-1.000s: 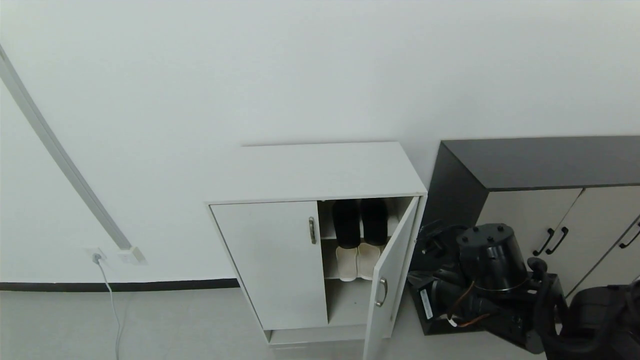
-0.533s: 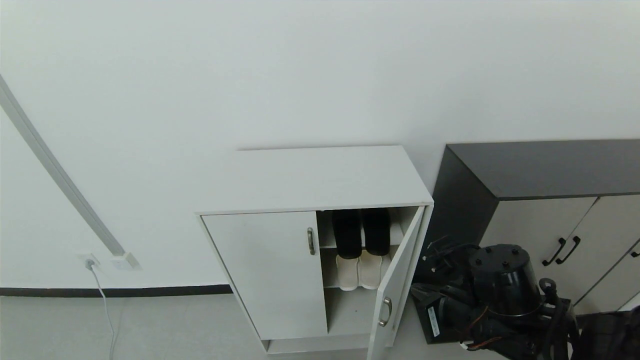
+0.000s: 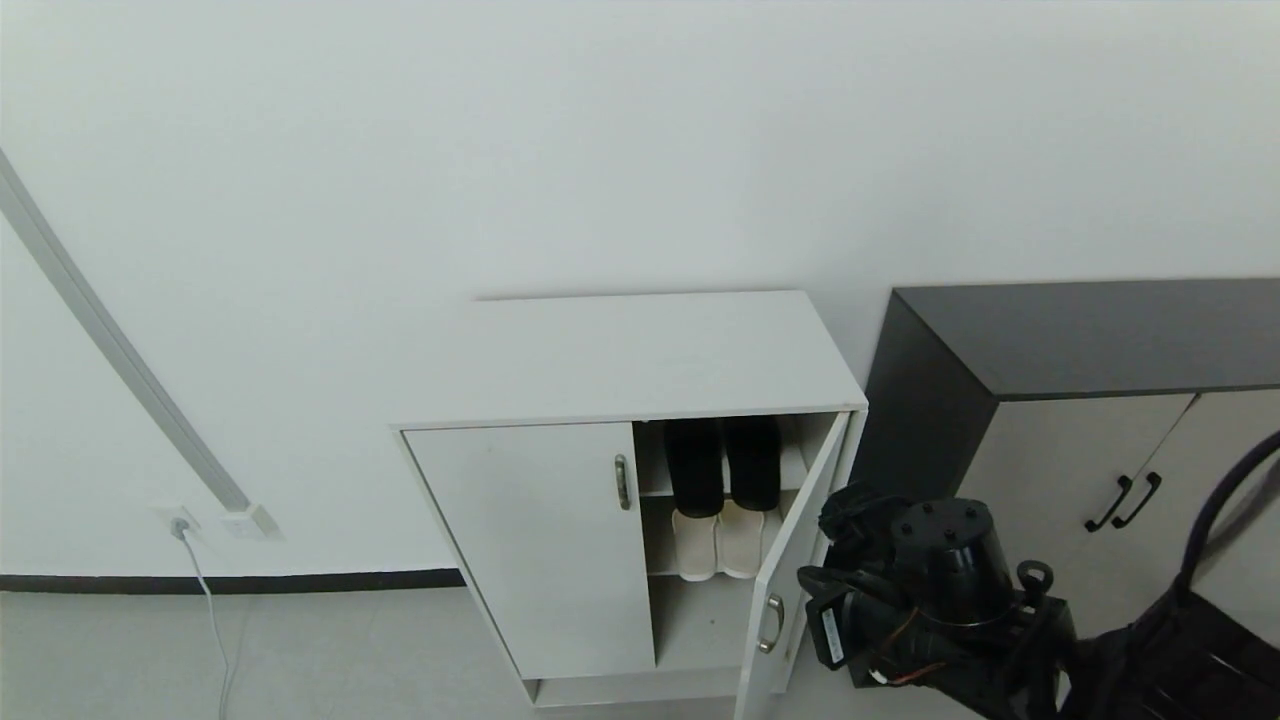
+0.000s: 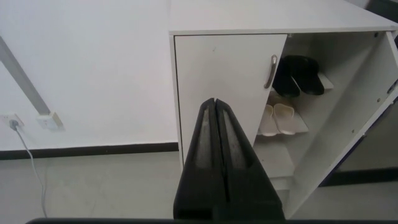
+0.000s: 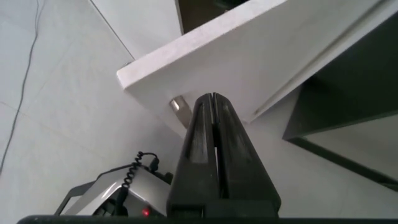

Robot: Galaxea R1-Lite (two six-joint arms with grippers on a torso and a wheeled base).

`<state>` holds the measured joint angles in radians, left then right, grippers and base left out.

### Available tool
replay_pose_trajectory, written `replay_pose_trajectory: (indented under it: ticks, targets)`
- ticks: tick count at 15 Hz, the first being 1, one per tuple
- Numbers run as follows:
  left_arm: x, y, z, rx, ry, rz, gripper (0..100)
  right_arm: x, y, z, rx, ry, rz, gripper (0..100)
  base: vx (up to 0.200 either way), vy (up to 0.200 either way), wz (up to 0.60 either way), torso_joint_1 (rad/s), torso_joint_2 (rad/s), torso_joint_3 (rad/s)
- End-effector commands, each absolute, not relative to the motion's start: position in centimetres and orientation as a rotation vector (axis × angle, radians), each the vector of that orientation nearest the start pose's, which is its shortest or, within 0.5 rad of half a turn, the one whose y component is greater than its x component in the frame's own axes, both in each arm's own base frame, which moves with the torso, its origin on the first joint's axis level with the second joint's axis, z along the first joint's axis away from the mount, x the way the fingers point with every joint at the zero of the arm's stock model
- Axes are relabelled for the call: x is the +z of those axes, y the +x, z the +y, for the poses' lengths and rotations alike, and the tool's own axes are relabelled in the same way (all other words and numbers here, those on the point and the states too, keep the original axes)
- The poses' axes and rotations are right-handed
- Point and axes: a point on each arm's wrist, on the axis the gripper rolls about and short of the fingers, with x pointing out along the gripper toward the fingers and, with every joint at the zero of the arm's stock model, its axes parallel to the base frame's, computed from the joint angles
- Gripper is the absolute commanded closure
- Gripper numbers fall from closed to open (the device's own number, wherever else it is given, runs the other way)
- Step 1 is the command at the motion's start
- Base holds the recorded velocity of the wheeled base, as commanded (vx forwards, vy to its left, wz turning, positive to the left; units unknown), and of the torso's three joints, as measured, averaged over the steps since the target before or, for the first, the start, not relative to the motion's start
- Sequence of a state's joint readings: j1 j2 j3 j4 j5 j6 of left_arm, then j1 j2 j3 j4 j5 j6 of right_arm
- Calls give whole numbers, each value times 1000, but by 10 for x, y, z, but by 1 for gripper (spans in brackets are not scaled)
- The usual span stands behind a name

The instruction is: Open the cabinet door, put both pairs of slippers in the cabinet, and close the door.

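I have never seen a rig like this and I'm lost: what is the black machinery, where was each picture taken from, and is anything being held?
It is a two-armed robot on wheels. One picture comes from a camera on its head, looking down at a white cabinet whose right door stands open. Inside, black slippers lie on the upper shelf and white slippers on the shelf below. The black bulk beside the door is the robot's right arm. A dark cabinet stands to the right. The other two pictures come from cameras on the wrists. The left gripper faces the cabinet front; the right gripper is close to the open door's edge, by its handle. Both are shut and hold nothing.
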<state>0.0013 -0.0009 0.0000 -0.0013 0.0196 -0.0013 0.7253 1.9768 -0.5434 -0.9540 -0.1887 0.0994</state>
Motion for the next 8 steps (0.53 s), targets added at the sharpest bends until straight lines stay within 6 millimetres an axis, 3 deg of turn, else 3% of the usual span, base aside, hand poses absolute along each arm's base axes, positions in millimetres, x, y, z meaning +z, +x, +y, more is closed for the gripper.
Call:
replay_pose_trajectory:
  ticks: [1, 8]
  targets:
    - [76, -23, 0, 23, -2, -2, 100, 40, 253, 210, 483, -132, 506, 100, 0, 0, 0, 0, 0, 0]
    - [76, -23, 0, 23, -5, -2, 100, 29, 304, 229, 463, -86, 444, 100, 0, 0, 0, 0, 0, 0]
